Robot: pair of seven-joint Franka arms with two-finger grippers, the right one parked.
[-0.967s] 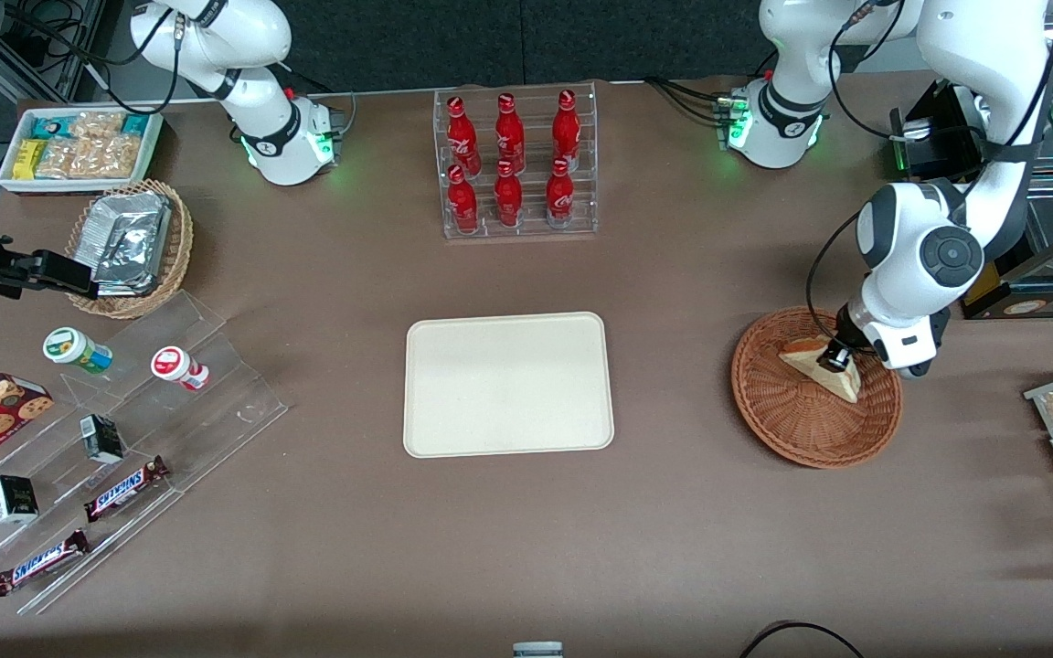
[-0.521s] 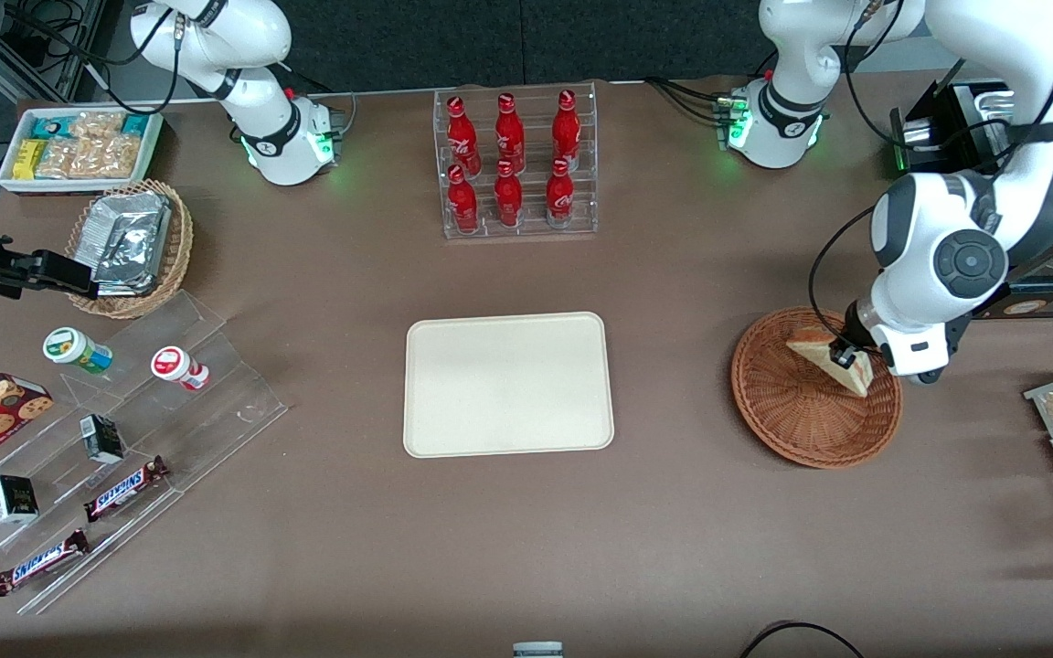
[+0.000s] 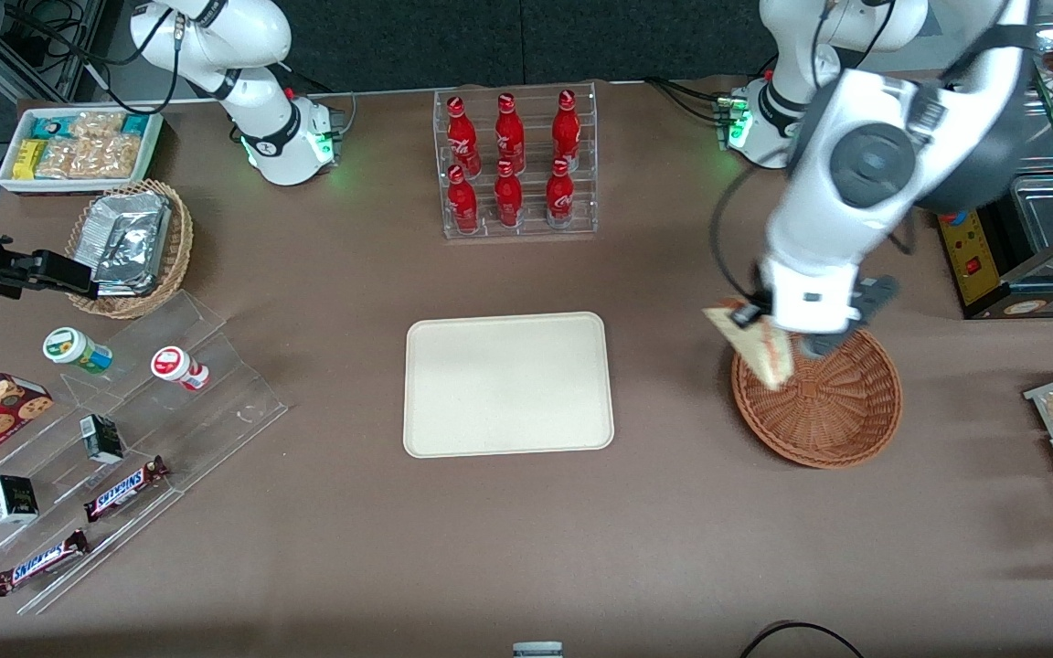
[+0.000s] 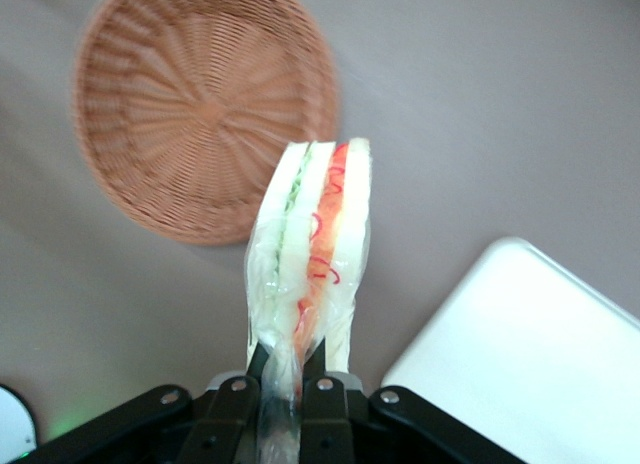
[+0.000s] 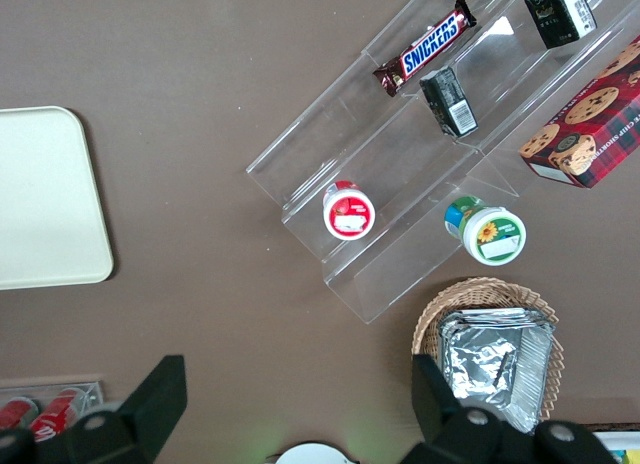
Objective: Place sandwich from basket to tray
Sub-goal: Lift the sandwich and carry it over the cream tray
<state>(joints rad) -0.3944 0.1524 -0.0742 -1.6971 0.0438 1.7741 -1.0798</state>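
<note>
The left arm's claw point(image 3: 750, 315) hangs in the air over the rim of the round, shallow, reddish-brown woven wicker basket point(image 3: 833, 411), at the part of that rim nearest the tray. Its two black fingers point(image 4: 318, 369) are pressed in on the small triangular wedge of pale cream bread with a red and green filling stripe — the sandwich point(image 4: 310, 249) — pinching it by its wrapped end, so that the wedge is lifted clear of the basket and hangs tilted, its filling edge turned toward the wrist camera. In the front view the sandwich point(image 3: 758, 344) shows partly over the basket rim and partly over the bare brown worktop point(image 3: 673, 530). The basket itself sits toward the working arm's end of the worktop and holds nothing that can be seen. The flat cream-white rectangular tray with rounded corners and a low rim point(image 3: 508, 384) lies near the middle of the worktop, well apart from the basket, with nothing on it — one rounded corner of it point(image 4: 530, 354) shows beside the held sandwich in the wrist view. A clear acrylic rack of six red bottles point(image 3: 515, 164) stands near the worktop's edge farthest from the front camera.
</note>
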